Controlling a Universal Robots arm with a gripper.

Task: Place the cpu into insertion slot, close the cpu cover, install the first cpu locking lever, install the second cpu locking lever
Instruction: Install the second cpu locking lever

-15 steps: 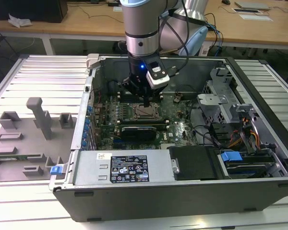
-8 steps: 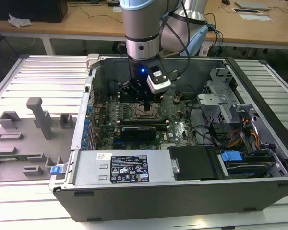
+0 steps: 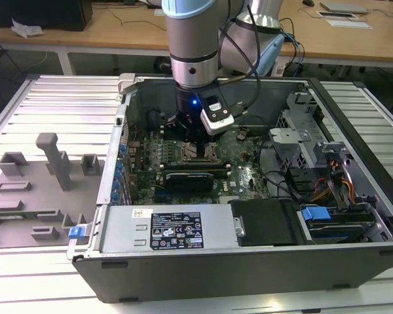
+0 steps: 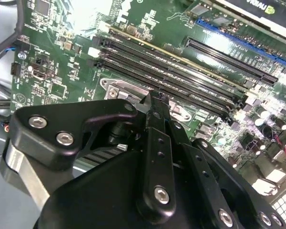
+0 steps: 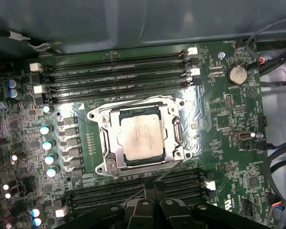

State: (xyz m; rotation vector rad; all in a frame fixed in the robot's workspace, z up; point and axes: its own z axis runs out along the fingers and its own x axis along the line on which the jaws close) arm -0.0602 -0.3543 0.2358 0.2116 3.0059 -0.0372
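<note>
The gripper [image 4: 155, 102] hangs low inside the open case [image 3: 249, 261], just above the motherboard [image 5: 219, 95]. In the second wrist view its fingers [image 4: 157, 143] come together to one narrow tip, so I judge it closed, with nothing held between them.

The cpu [image 5: 142, 137] already lies flat in its socket [image 5: 140, 138]; its pale metal top shows through the square window of the cover [image 5: 109, 143]. The cover lies down over the chip, so the first two steps look finished. A thin wire lever [image 5: 167, 172] runs slantwise from the socket's edge toward the finger bases; I cannot tell if it is hooked.

In the first wrist view the socket sits just ahead of the fingers, between two banks of memory slots [image 5: 119, 71]. In the exterior view the gripper stands almost straight over the socket [image 3: 198, 152].
</note>
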